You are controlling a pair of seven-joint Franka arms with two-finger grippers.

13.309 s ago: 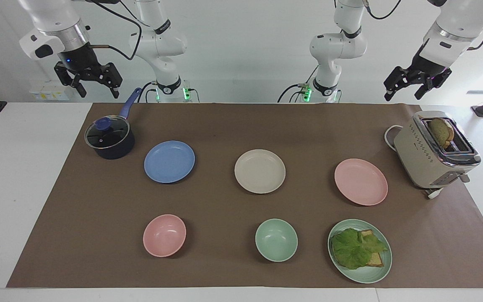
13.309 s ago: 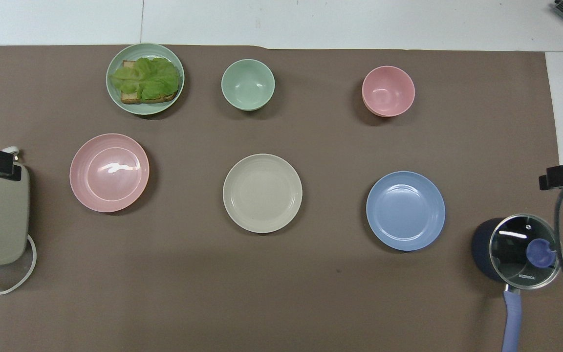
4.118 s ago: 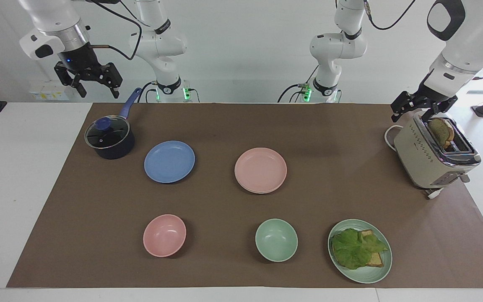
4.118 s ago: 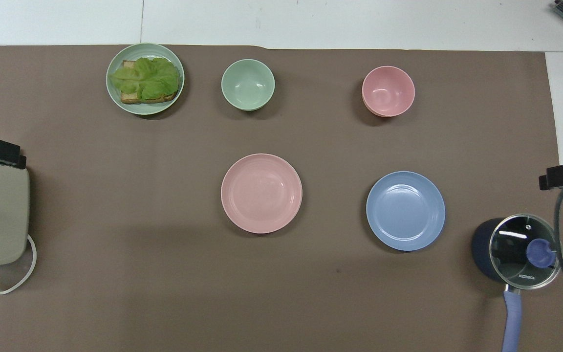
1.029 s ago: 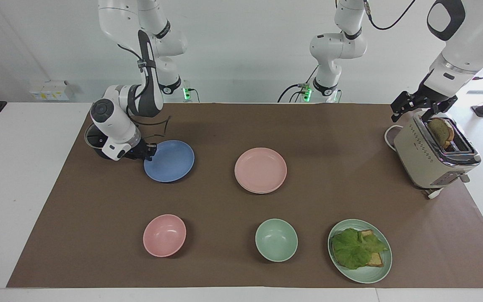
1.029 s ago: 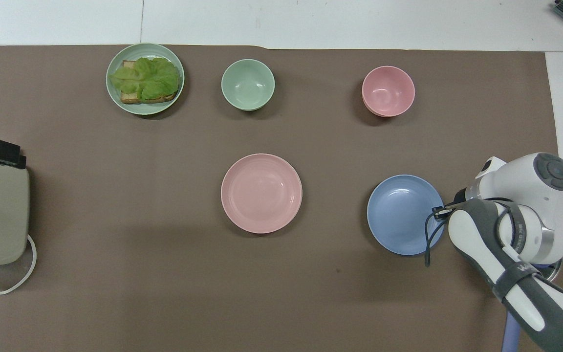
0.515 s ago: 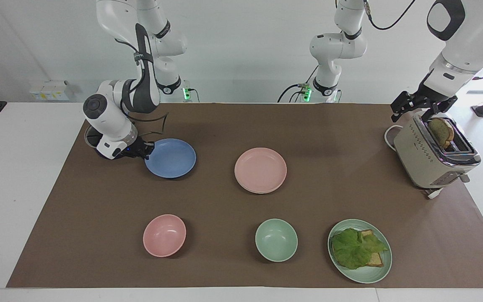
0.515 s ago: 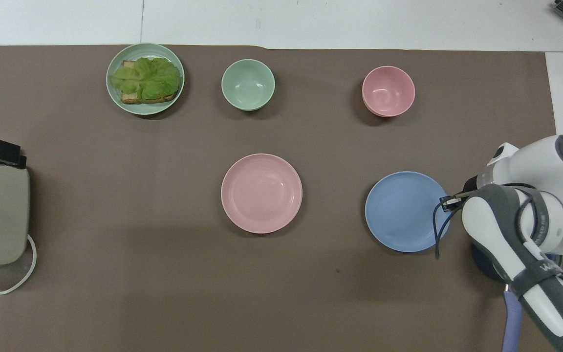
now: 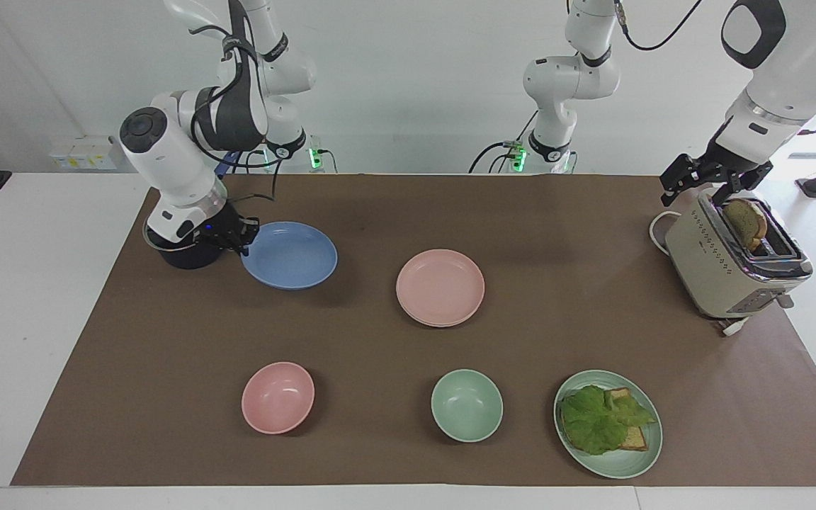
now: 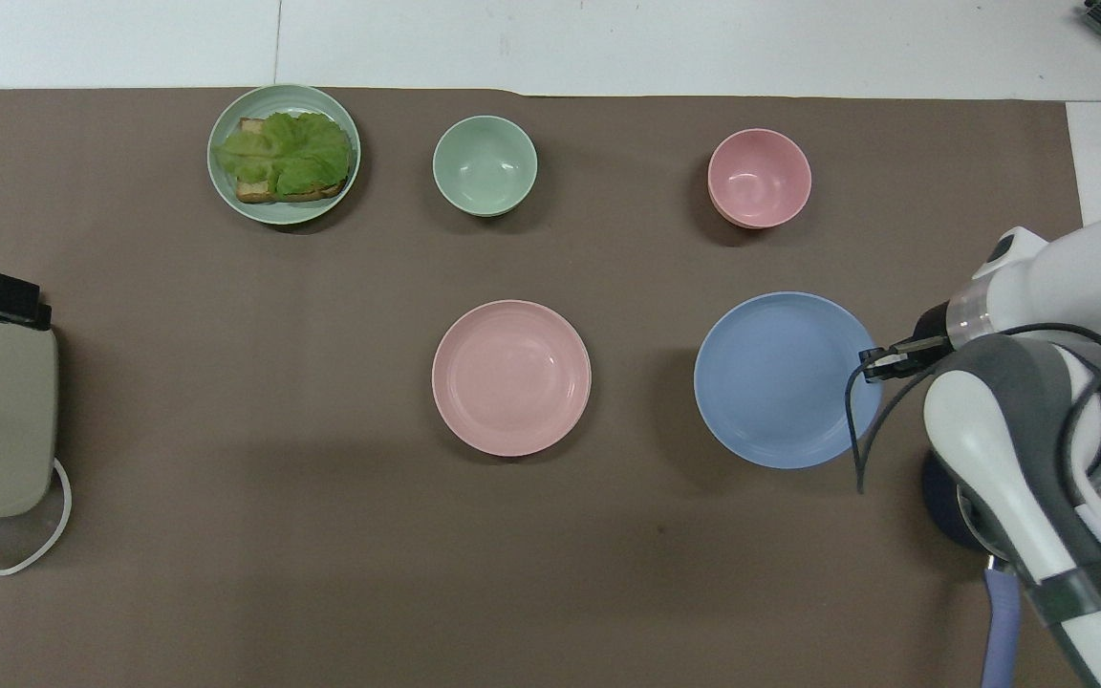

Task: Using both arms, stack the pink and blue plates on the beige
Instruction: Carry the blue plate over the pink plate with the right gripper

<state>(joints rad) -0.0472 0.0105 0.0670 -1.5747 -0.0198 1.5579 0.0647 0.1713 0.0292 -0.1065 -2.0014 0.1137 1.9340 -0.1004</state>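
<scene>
A: Where is the blue plate (image 9: pixel 290 254)?

B: Off the brown mat (image 9: pixel 408 439), up in the air with a shadow under it, toward the right arm's end of the worktop (image 9: pixel 18 297). The right gripper (image 9: pixel 241 234) is clamped on its rim, on the edge beside the dark pot (image 9: pixel 185 256).

A: And the pink plate (image 9: pixel 440 286)?

B: Lying mid-mat, on top of the beige plate (image 9: pixel 436 324), of which only a thin pale edge shows under it on the side away from the robots.

A: What about the other arm?

B: It waits. The left gripper (image 9: pixel 707 181) hangs over the toaster (image 9: pixel 723 273) at the left arm's end, fingers spread apart, holding nothing. A slice of bread (image 9: pixel 746 220) stands in the toaster's slot.

A: Anything else laid out?

B: Farther from the robots sits a row: a pink bowl (image 9: pixel 278 397), a green bowl (image 9: pixel 466 404), and a green plate (image 9: pixel 619 464) with lettuce (image 9: pixel 596 416) on toast (image 9: pixel 636 440).
</scene>
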